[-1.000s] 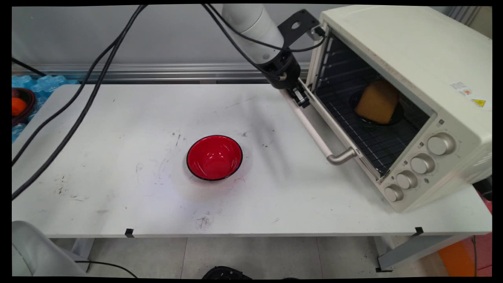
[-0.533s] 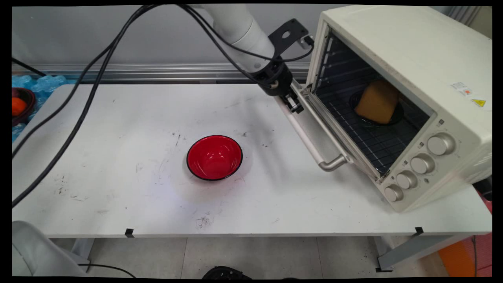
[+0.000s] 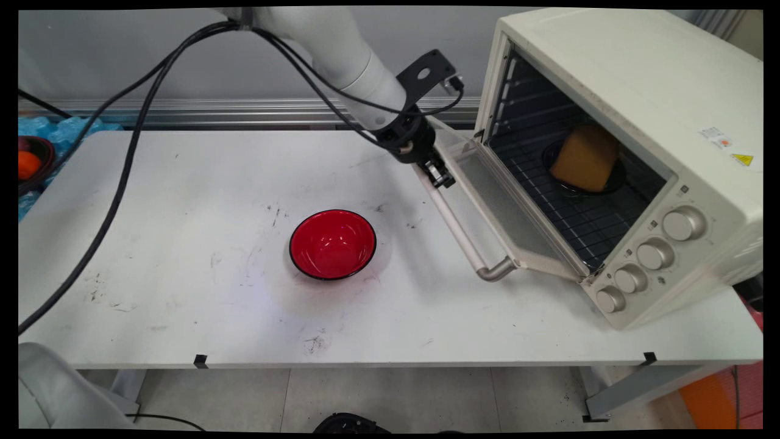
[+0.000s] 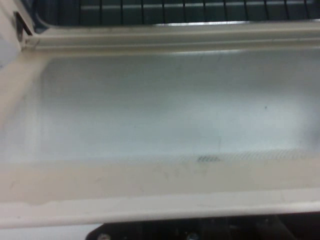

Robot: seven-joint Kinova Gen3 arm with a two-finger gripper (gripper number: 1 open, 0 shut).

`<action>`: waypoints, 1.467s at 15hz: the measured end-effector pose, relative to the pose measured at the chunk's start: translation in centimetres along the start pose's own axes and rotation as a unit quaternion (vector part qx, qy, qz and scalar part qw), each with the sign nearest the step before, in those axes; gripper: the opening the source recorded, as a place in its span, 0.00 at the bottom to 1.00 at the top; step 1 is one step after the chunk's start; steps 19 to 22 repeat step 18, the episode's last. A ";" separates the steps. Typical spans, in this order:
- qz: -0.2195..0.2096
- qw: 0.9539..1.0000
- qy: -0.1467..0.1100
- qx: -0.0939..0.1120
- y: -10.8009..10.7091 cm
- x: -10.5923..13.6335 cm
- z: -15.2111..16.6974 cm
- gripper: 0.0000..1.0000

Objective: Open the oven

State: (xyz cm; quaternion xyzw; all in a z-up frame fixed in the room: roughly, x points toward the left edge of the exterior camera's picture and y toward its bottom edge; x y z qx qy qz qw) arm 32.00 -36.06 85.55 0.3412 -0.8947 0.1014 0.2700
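Note:
My gripper (image 3: 439,175) is shut on the far end of the oven door handle (image 3: 463,235), a pale bar with metal end brackets. The cream toaster oven (image 3: 640,79) stands at the table's right, its glass door (image 3: 499,207) hanging about half open toward the table. On the wire rack inside, a yellow-orange block (image 3: 586,157) rests on a black dish (image 3: 612,180). In the hand view the door glass (image 4: 160,105) fills the picture, with the rack (image 4: 175,10) above it. A red bowl (image 3: 332,244) sits empty at the table's middle, left of the door.
Black cables (image 3: 122,177) hang from the arm over the table's left half. A dark bowl holding something orange (image 3: 27,164) sits on blue material beyond the table's far left corner. The oven's knobs (image 3: 655,253) face the near left.
The gripper has moved left and toward the near side with the handle, and the oven door has swung further down and open.

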 end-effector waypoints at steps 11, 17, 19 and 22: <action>0.005 1.000 0.014 -0.001 -0.2 -4.5 0.8 0.00; 0.007 1.000 0.029 0.003 -0.4 -6.3 0.0 0.00; 0.008 0.999 0.031 0.003 -0.4 -6.6 -0.3 0.00; 0.008 0.999 0.031 0.003 -0.4 -6.6 -0.3 0.00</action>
